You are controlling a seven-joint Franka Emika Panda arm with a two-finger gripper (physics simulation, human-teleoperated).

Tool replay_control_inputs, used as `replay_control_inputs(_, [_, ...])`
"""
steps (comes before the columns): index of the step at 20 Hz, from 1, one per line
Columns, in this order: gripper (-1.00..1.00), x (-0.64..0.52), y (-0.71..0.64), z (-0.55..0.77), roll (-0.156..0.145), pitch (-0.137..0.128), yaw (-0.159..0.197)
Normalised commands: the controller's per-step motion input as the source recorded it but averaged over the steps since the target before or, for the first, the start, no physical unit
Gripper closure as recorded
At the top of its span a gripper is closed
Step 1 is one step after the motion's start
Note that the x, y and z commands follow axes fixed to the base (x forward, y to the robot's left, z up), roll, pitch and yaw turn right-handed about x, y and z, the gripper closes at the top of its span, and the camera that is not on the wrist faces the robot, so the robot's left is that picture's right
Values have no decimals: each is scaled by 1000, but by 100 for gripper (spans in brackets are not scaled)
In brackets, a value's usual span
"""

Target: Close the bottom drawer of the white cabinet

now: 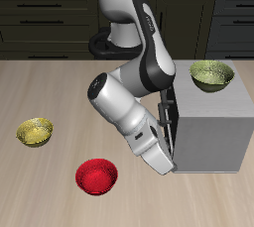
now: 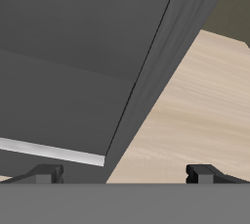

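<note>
Gripper (image 1: 169, 164) sits low against the front face of the white cabinet (image 1: 208, 122), its two fingertips (image 2: 39, 174) spread wide with nothing between them, likely so the hand itself can act as a pusher. Arm links hide the drawer fronts from the outside. Close up, a grey panel with a pale edge, probably the bottom drawer (image 2: 59, 111), fills the view; whether it is fully shut cannot be told. A green bowl (image 1: 211, 74) rests on the cabinet top, a red bowl (image 1: 97, 175) and a yellow bowl (image 1: 36, 131) on the table.
</note>
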Motion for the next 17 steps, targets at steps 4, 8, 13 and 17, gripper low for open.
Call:
replay_control_inputs(4, [-100, 261, 85, 68, 34, -37, 14])
replay_control_inputs(8, [-100, 63, 135, -14, 47, -37, 25])
replay_control_inputs(13, [-100, 57, 71, -21, 27, -55, 100])
replay_control_inputs(17, [-100, 109, 71, 47, 37, -56, 41])
